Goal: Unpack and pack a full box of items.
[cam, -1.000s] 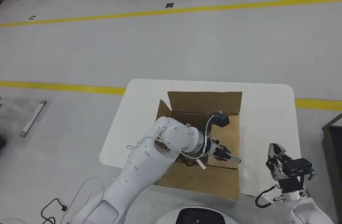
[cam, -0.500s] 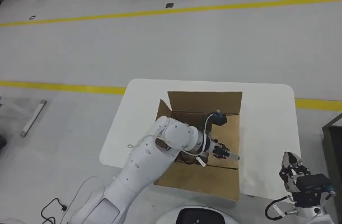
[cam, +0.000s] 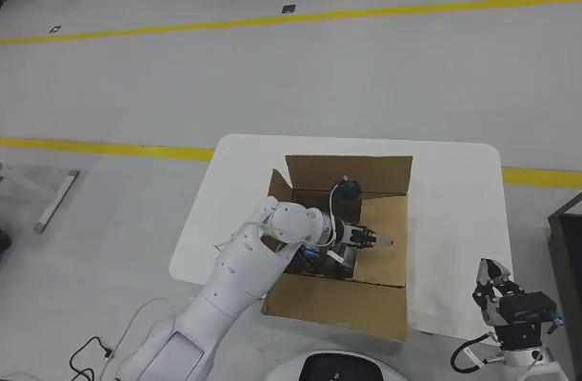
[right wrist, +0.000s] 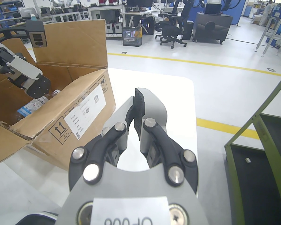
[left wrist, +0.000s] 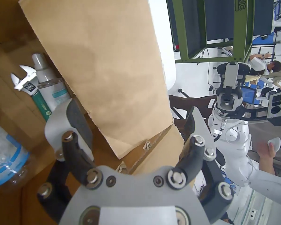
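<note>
brown cardboard box (cam: 348, 297), open-topped, sits mid white table (cam: 452, 205). left gripper (cam: 371, 239) hangs inside it, fingers (left wrist: 76, 115) apart, empty; right gripper (right wrist: 137, 100), near right, is pinched together. a flap (left wrist: 103, 66) hides much of the contents.

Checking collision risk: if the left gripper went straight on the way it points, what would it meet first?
Most likely the box's cardboard flap. The open left gripper points straight at it, with the flap's corner in line between its jaws. Depth is unclear, so I can't say how near it is.
</note>
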Motion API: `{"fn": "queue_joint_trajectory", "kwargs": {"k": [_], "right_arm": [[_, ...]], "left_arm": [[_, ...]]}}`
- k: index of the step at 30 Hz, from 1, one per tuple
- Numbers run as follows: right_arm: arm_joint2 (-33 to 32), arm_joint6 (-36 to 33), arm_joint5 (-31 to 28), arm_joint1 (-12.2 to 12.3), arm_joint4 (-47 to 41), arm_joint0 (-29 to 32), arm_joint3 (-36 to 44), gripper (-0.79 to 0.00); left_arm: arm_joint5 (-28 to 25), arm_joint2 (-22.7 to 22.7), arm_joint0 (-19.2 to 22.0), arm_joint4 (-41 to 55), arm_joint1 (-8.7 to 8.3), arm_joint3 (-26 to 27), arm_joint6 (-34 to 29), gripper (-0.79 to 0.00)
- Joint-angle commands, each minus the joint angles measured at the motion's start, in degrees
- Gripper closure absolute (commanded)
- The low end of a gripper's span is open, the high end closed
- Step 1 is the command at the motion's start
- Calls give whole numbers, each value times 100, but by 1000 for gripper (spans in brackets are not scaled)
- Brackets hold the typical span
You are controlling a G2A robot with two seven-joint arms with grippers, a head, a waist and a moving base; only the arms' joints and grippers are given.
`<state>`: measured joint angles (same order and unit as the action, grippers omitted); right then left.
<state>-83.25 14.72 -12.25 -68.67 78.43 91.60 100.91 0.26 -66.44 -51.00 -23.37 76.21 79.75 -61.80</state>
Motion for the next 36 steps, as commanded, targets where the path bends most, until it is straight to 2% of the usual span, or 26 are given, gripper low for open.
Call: {"fn": "queue_joint_trajectory", "kwargs": {"k": [1, 5, 7, 14, 25, 36], "right_arm": [[9, 1, 14, -2, 18, -5, -6, 0], [4, 19, 40, -6, 21, 15, -32, 0], [-16, 29, 63, -7, 5, 41, -36, 0], [-126, 27, 97, -3, -65, 167, -8, 0], [9, -313, 192, -35, -139, 13, -264, 0], [640, -241, -1, -148, -321, -724, -1274, 0]], "left_arm": [[-70, 58, 56, 141, 16, -204, 81, -785], [-180, 172, 156, 230, 39, -550, 284, -785], [-18, 188, 205, 299, 54, -713, 430, -785], [19, 192, 245, 492, 44, -899, 441, -785], [36, 85, 307, 1968, 70, -847, -44, -785], [129, 146, 300, 2273, 41, -572, -69, -785]]}}
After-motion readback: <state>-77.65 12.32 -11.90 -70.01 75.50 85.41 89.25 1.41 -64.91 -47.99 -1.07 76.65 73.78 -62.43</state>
